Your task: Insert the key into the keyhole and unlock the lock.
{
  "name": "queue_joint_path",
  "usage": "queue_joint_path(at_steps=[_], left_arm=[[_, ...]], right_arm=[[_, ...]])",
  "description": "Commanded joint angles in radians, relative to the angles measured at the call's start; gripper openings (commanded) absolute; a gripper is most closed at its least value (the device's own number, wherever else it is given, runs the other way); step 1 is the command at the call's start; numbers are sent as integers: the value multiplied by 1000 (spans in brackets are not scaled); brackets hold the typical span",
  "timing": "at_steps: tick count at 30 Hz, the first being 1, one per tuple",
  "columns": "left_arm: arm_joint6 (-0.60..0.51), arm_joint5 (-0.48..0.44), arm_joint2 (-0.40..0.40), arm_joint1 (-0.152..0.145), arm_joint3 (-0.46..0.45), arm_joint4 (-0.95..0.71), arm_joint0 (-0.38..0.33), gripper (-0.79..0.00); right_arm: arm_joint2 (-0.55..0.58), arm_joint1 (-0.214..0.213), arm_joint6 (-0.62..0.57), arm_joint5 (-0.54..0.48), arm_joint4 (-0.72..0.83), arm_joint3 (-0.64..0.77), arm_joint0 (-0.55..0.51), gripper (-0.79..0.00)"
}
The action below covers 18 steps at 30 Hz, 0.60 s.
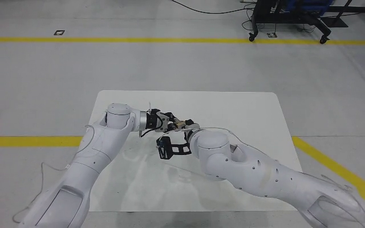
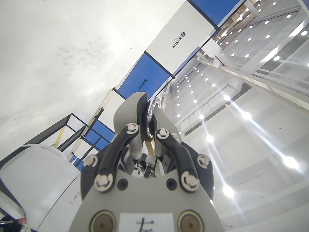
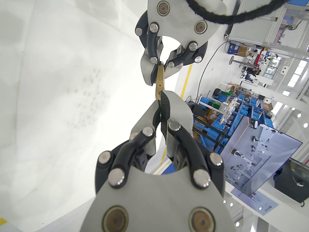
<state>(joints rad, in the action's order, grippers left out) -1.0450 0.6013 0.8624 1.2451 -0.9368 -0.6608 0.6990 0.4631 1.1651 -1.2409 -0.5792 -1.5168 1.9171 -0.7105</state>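
A small brass padlock hangs above the middle of the white table, held between both arms. My left gripper is shut on the padlock; its silver shackle sticks out past the fingertips and the brass body sits deeper between the fingers. Facing it in the right wrist view, the left gripper holds the brass padlock edge-on. My right gripper is shut tip to tip against the lock's bottom end. The key is almost wholly hidden between its pads, with a thin brass end meeting the lock.
The table's near edge lies under both arms. Yellow floor lines run behind and beside the table. A black wheeled frame stands far back right.
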Motion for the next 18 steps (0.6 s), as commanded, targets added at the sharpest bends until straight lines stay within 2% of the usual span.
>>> queue_joint_path(at_steps=[1,18], left_arm=[[-3,-2,-1,1,3,-1,-2,-785],[-35,-17,-3,3,21,-10,-9,-785]], right_arm=[[-8,2,-6,6,10,-4,11,-785],[-56,8,-33,33,74,-47,69,-785]])
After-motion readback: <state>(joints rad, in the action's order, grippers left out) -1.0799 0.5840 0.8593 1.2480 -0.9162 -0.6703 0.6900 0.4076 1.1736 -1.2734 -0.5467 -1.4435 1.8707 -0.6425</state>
